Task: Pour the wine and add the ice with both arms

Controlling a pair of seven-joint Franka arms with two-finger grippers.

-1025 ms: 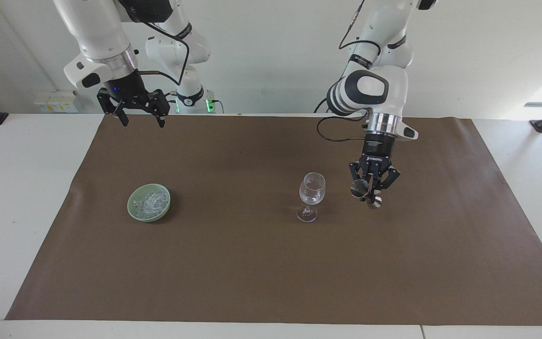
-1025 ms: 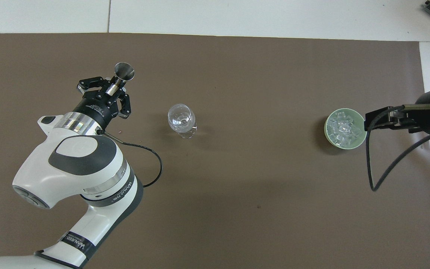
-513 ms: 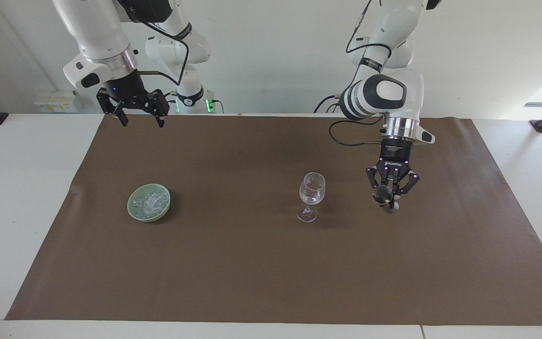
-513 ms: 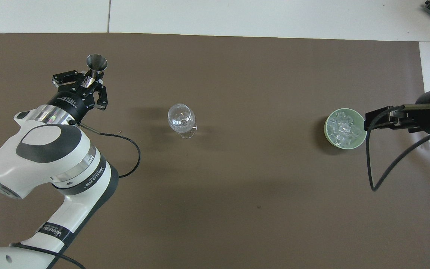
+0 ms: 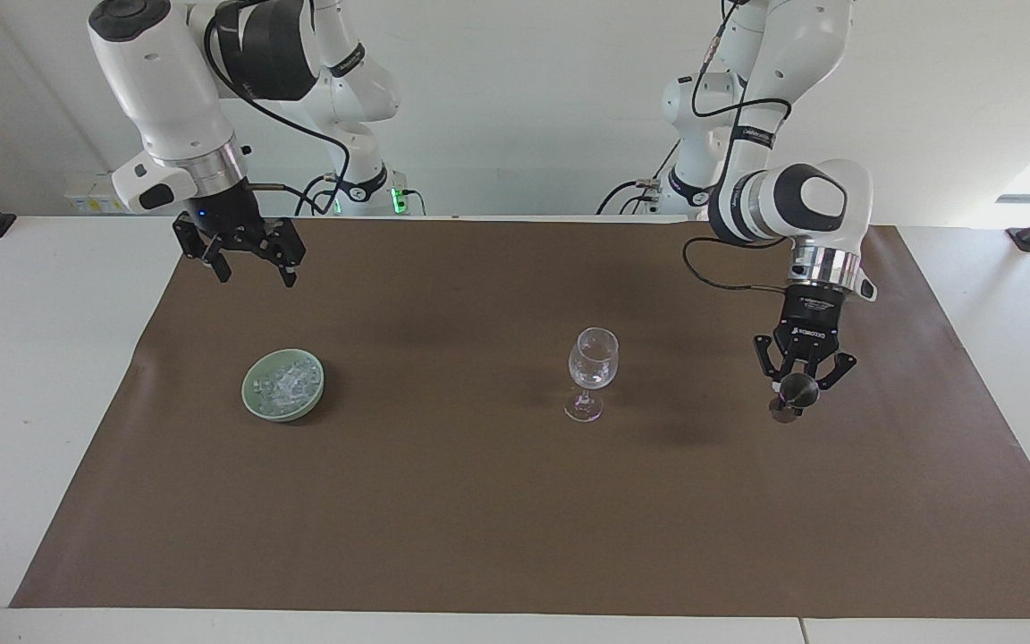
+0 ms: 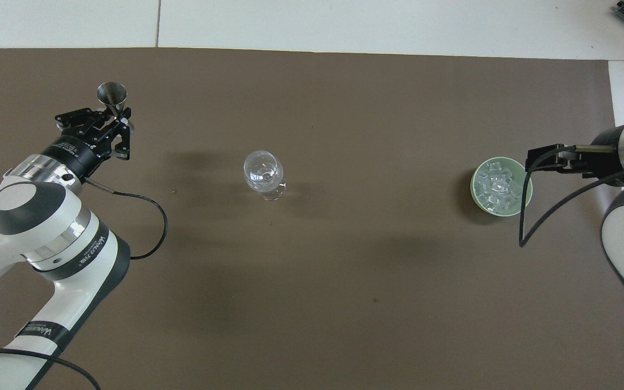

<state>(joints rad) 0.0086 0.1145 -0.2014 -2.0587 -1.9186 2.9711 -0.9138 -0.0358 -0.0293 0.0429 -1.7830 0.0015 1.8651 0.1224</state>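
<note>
A clear wine glass [image 5: 593, 367] stands upright mid-mat; it also shows in the overhead view [image 6: 262, 172]. A pale green bowl [image 5: 251, 402] holds the ice [image 5: 285, 382], a heap of small clear chunks [image 6: 499, 187], toward the right arm's end. My left gripper [image 5: 799, 382] is shut on a steel jigger [image 5: 785, 413] and holds it low over the mat, toward the left arm's end and apart from the glass. In the overhead view the left gripper [image 6: 116, 112] has the jigger's cone [image 6: 111, 93] sticking out of it. My right gripper [image 5: 254, 273] is open and empty in the air, over the mat beside the bowl [image 6: 474, 190].
A brown mat [image 5: 479, 501] covers most of the white table [image 5: 32, 376]. No bottle shows in either view. Black cables hang from both wrists.
My left gripper has carried the jigger away from the glass toward the left arm's end of the table and lower. My right gripper has come down a little toward the bowl.
</note>
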